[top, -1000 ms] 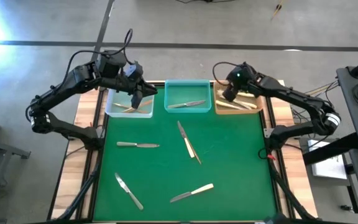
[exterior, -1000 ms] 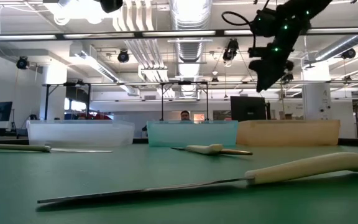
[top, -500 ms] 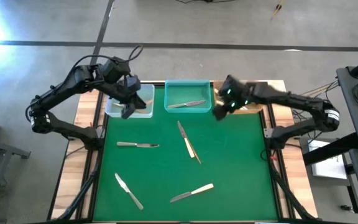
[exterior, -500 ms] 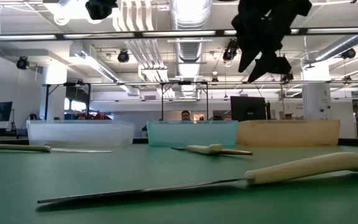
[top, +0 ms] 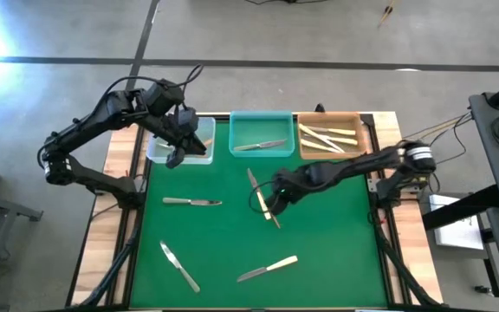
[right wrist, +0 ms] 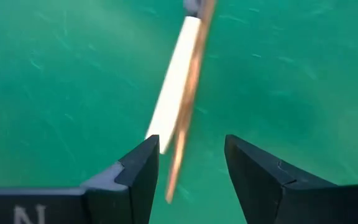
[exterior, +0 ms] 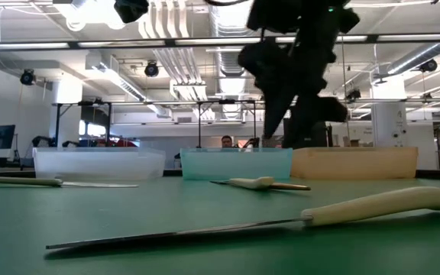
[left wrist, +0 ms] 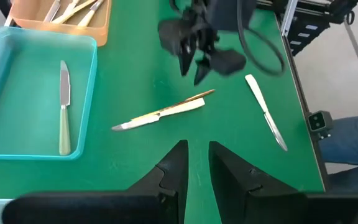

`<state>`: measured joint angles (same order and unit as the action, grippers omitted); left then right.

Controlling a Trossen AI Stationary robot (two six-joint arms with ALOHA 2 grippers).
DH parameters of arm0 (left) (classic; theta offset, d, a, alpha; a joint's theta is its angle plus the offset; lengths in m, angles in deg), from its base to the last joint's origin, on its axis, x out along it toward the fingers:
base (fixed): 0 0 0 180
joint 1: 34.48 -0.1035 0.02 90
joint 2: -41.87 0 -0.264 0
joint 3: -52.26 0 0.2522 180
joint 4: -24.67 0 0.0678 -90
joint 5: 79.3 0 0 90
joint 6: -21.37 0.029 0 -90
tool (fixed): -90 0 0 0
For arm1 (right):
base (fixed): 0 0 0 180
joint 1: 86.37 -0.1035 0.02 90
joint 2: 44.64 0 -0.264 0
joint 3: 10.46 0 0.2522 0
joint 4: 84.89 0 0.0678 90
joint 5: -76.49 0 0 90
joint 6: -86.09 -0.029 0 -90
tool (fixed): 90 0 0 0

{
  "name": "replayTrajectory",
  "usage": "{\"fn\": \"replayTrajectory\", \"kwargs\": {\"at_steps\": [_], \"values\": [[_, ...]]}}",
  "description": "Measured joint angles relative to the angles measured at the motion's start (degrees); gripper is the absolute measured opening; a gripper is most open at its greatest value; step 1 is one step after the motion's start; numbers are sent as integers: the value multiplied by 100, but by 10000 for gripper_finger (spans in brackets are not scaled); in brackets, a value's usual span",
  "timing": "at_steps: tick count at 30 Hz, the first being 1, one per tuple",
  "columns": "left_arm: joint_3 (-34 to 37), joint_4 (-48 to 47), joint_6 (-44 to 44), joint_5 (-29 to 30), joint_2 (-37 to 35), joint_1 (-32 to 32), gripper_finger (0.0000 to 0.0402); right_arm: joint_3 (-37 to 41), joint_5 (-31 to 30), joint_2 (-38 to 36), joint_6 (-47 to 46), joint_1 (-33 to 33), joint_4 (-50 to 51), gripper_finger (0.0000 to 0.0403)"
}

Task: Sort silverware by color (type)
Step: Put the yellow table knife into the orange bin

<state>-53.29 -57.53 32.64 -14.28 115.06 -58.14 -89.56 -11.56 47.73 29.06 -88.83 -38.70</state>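
Right gripper (top: pixel 275 198) is low over the middle of the green surface (top: pixel 327 251), fingers (right wrist: pixel 135 171) parted and holding nothing. Directly beneath it lie two pieces touching side by side: a cream-handled, silver-bladed knife (top: pixel 256 192) and a slim gold/tan utensil (top: pixel 270 213). In the right wrist view both handles run lengthwise into the gap between the fingers, the cream handle (right wrist: pixel 174 84) nearer one finger and the gold stem (right wrist: pixel 188 99) closer to centre. So the long axes lie in line with the approach, not across the gap.

Judgement: the coming grasp turns on taking one piece, not both; since they touch, a close here could catch the pair or skew one.

Left gripper (top: pixel 178 146) hovers at the near edge of the clear plastic bin (top: pixel 158 154), fingers (left wrist: pixel 169 171) only slightly apart and empty. It is well apart from the pair, so the right arm is the nearer.

Elsewhere: the teal plastic bin (top: pixel 262 119) holds one knife and the amber plastic bin (top: pixel 358 149) several cream-handled pieces. Three more knives lie loose on the surface.
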Motion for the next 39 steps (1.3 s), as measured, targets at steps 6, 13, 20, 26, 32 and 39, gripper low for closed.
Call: {"fn": "replayTrajectory", "kwargs": {"at_steps": [6,13,20,26,32,39], "values": [[0,2,-33,-2,15,0,47,-892,-2,859,261,-208,-15,171],[0,2,-314,-2,13,0,47,-1664,-75,1539,497,-269,541,171],[0,1,-560,-4,8,0,47,-1985,-497,1714,-54,-366,1063,171],[0,2,-630,-7,4,0,47,-1935,-536,1827,-480,-504,1055,171],[0,2,-689,-4,2,13,47,-1946,-516,2211,-605,-544,862,171],[0,4,-756,-5,0,86,47,-2086,-548,2603,-546,-544,940,160]]}}
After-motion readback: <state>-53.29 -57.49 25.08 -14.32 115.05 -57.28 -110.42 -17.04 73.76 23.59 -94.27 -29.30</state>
